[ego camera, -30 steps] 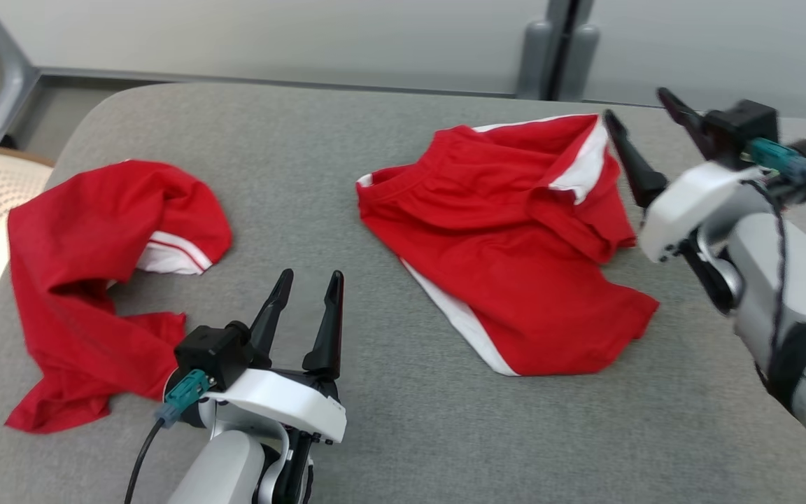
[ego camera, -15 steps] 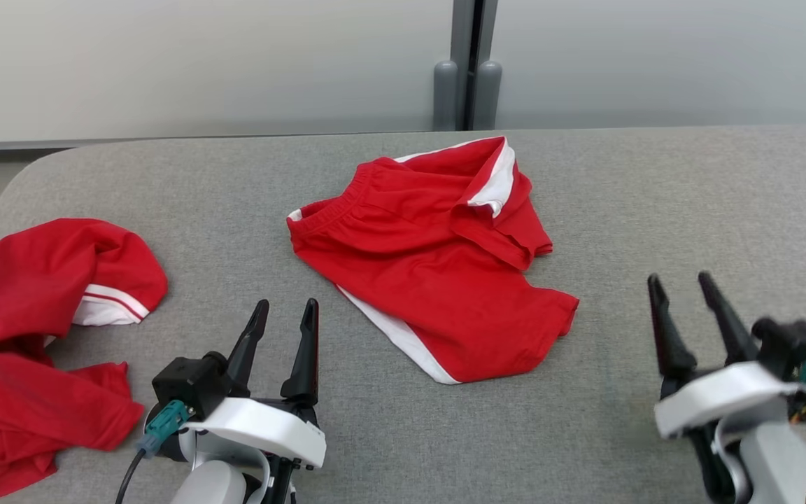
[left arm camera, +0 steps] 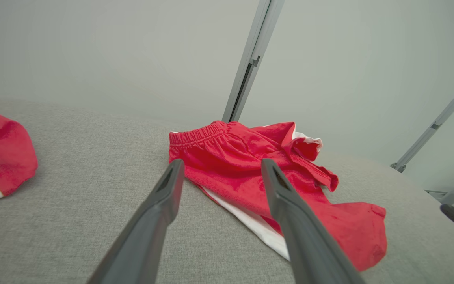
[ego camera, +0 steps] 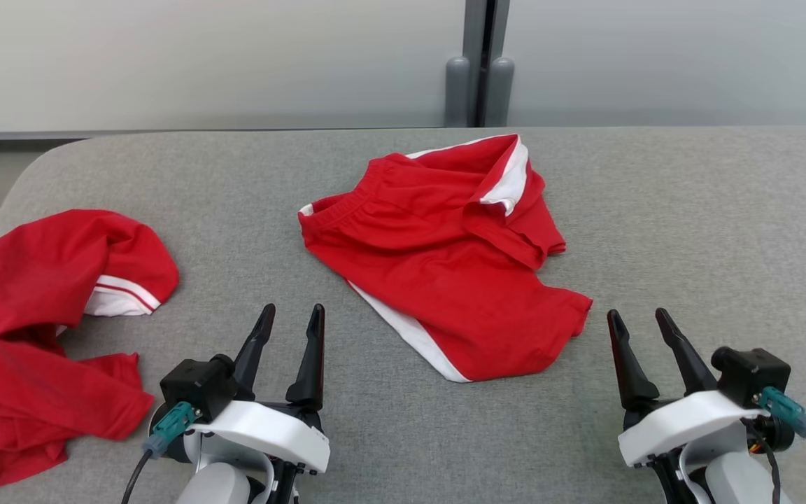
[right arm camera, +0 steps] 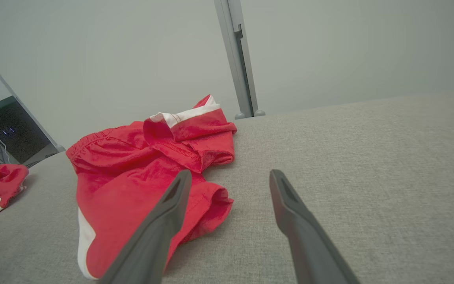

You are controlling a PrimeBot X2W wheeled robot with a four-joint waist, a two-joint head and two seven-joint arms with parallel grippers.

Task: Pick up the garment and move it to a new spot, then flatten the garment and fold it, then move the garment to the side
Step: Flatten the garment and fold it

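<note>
Left gripper (ego camera: pixel 293 309) and right gripper (ego camera: pixel 637 315) hover wide open and empty above the near edge of the grey cushion (ego camera: pixel 690 210), at seven and five o'clock. Red shorts (ego camera: pixel 445 273) with white trim lie crumpled at the centre, one leg folded over toward one o'clock. A red shirt (ego camera: pixel 32 308) lies heaped at nine o'clock, well apart from the shorts.

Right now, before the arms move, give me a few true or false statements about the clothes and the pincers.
The red shorts lie rumpled on the grey surface. True.
The left pincer is shut on the shorts. False: it is open and empty.
Another red garment lies to the robot's left. True.
The right pincer touches the shorts. False: it is open, clear of them.
</note>
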